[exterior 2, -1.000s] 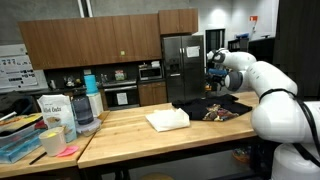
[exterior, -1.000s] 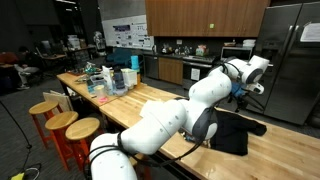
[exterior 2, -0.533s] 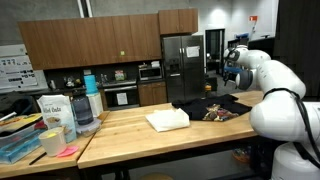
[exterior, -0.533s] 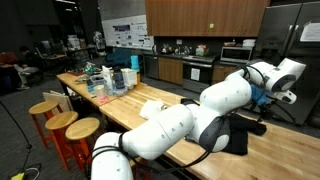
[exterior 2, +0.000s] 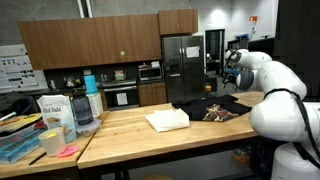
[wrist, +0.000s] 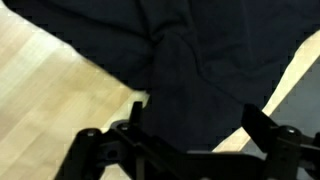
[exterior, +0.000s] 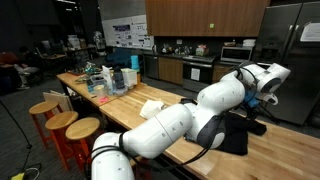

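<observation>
A black cloth lies spread on the wooden table and fills most of the wrist view. My gripper hangs above it, open, with nothing between its dark fingers. In both exterior views the white arm reaches over the table's far end, holding the gripper in the air above the black cloth. A folded white cloth rests on the wood beside the black one.
Jars, a blue bottle and a plastic tray crowd the table's other end. Round wooden stools stand along one long side. A mixed-colour print is on the black cloth. Kitchen cabinets and a fridge stand behind.
The arm has swung sideways, carrying the gripper farther out over the black cloth, then eased slightly back. The jaws have stayed open.
</observation>
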Robot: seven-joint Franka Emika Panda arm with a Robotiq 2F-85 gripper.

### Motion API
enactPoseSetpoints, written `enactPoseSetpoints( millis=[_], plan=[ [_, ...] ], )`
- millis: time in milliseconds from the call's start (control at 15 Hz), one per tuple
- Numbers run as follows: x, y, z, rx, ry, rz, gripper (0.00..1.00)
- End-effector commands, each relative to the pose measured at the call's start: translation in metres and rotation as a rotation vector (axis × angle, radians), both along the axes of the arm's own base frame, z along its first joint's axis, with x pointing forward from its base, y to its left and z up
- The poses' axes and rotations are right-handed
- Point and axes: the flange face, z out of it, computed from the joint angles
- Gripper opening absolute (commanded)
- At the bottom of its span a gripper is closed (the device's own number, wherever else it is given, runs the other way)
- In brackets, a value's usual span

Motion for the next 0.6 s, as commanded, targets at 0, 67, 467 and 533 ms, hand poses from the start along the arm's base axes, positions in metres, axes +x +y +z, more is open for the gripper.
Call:
enactPoseSetpoints(
  millis=[0, 67, 467, 533],
  plan=[
    [0.018, 0.052, -0.014, 0.057, 0.025, 0.202, 1.00],
    [0.022, 0.067, -0.018, 0.070, 0.037, 0.260, 1.00],
    [0.025, 0.092, -0.025, 0.079, 0.077, 0.391, 1.00],
    [0.022, 0.084, -0.019, 0.069, 0.070, 0.369, 1.00]
  ],
)
